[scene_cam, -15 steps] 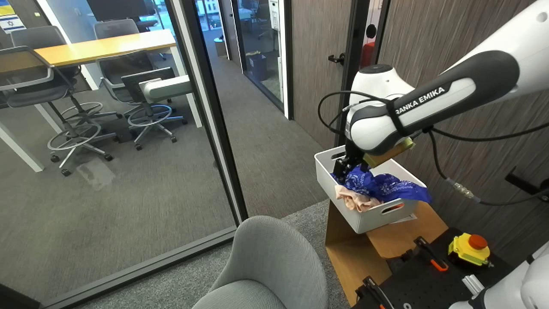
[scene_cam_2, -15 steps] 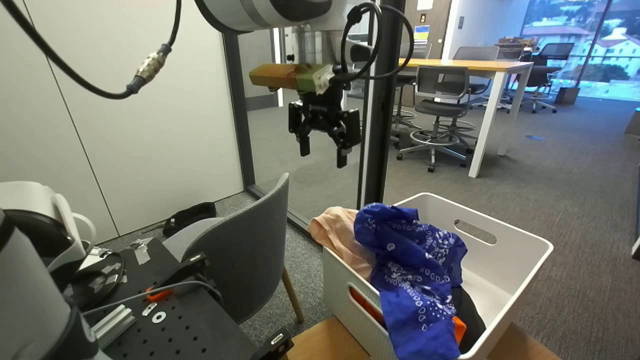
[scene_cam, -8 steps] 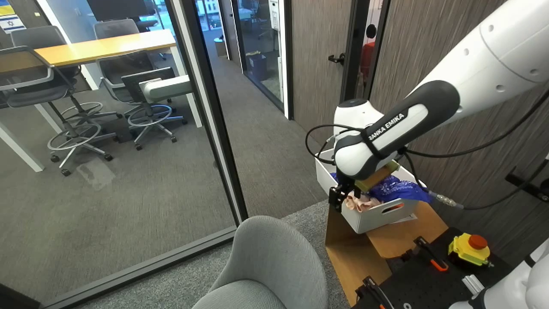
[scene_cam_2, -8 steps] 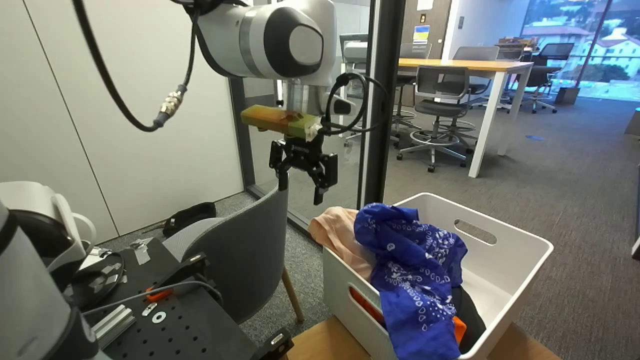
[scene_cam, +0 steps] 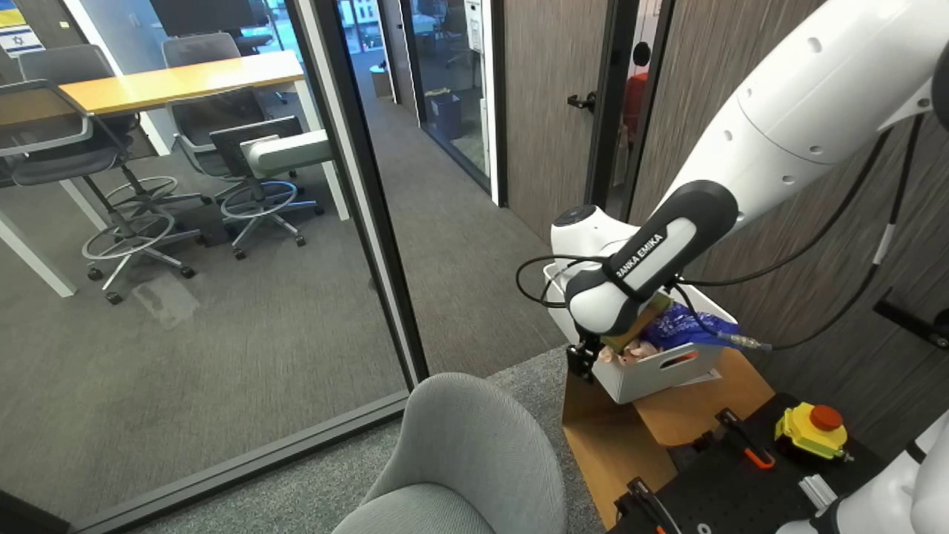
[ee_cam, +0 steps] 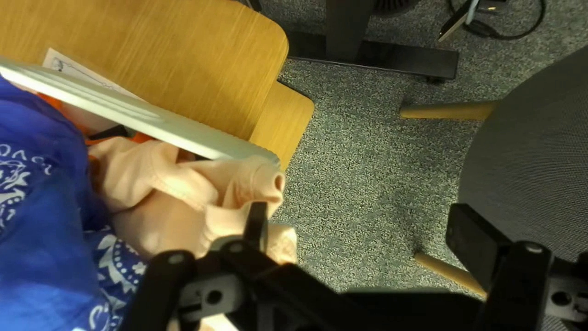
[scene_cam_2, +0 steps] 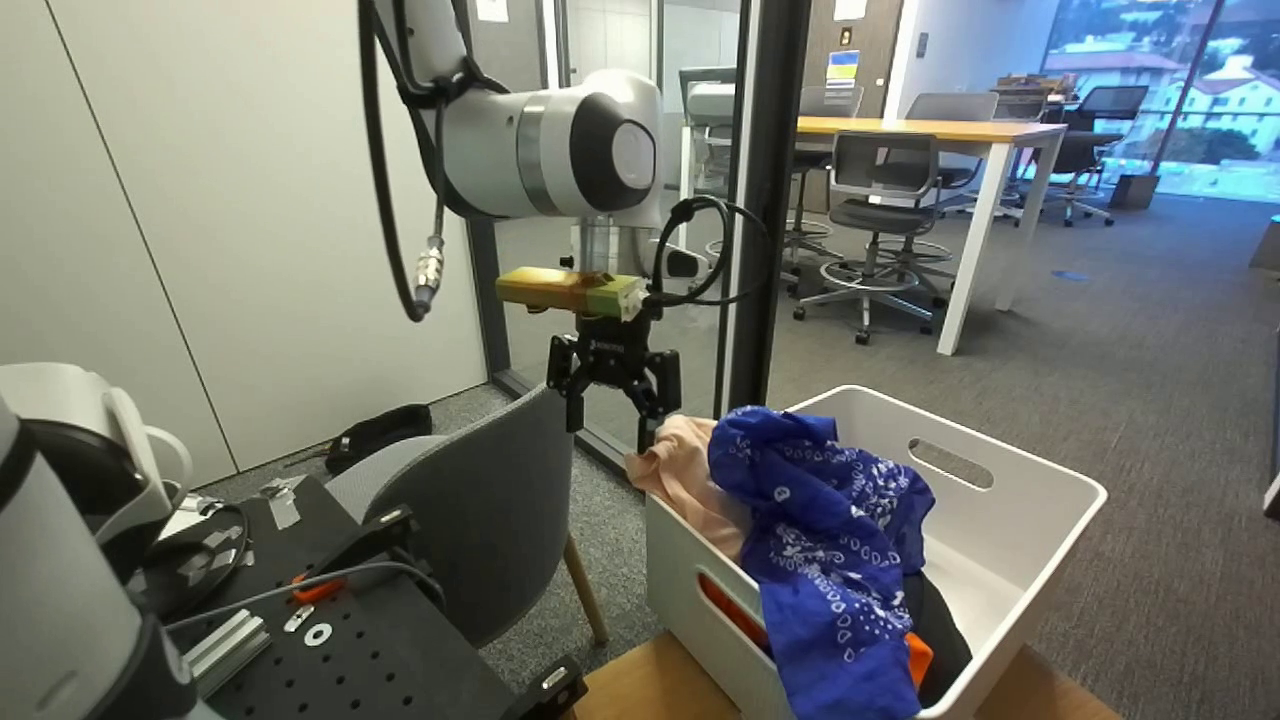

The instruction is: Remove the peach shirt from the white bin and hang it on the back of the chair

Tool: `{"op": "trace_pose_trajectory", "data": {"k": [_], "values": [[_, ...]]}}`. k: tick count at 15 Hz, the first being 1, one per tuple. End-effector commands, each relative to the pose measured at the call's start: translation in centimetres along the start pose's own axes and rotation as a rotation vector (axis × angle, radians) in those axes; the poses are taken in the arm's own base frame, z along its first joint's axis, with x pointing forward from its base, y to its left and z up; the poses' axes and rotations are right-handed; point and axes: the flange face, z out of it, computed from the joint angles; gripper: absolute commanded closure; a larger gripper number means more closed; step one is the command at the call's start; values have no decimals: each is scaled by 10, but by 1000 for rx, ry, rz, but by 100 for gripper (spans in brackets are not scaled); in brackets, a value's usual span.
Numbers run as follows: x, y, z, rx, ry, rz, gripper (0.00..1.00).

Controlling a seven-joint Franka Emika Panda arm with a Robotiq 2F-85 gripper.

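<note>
1. Room: a pale wall [scene_cam_2: 260,200] is closing off the left side; a wood-topped table [scene_cam_2: 980,130] is standing far right.
2. Near left, a black perforated plate [scene_cam_2: 430,670] is carrying loose hardware. Not part of the job.
3. Next right, the gray chair [scene_cam_2: 490,520] is standing with nothing hanging on its back. Hang step: not done.
4. The gripper [scene_cam_2: 610,425] is hanging between chair and white bin [scene_cam_2: 1030,520], pointing down, jaws spread wide, holding nothing. Its bin-side fingertip [ee_cam: 256,223] is overlapping the edge of the peach shirt [scene_cam_2: 690,485] in the wrist view; touching or just above, can't tell. My read: it's lining up the grasp. Grasp: not done.
5. The shirt is bunching over the bin's left corner, one end spilling past the rim. Removal: not done.
6. A blue bandana [scene_cam_2: 820,540] is lying against the shirt's right side; could be dragging along on the lift.
7. Rightmost, the bin is sitting on a wooden stand [scene_cam_2: 640,685]. Remaining: grip, pull clear, carry left, drape.
</note>
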Motion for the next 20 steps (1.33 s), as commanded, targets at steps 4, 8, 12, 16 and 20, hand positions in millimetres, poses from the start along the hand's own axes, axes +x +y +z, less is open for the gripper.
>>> {"op": "trace_pose_trajectory", "data": {"k": [4,8,12,16,20], "values": [[6,-32,-30,-84,-75,-56,0],[8,-39,-37,-163,-110,-59,0],[10,-19,-32,-271,-129,-18,0],[16,-7,-20,-292,-116,-4,0],[21,2,-12,-288,-77,8,0]]}}
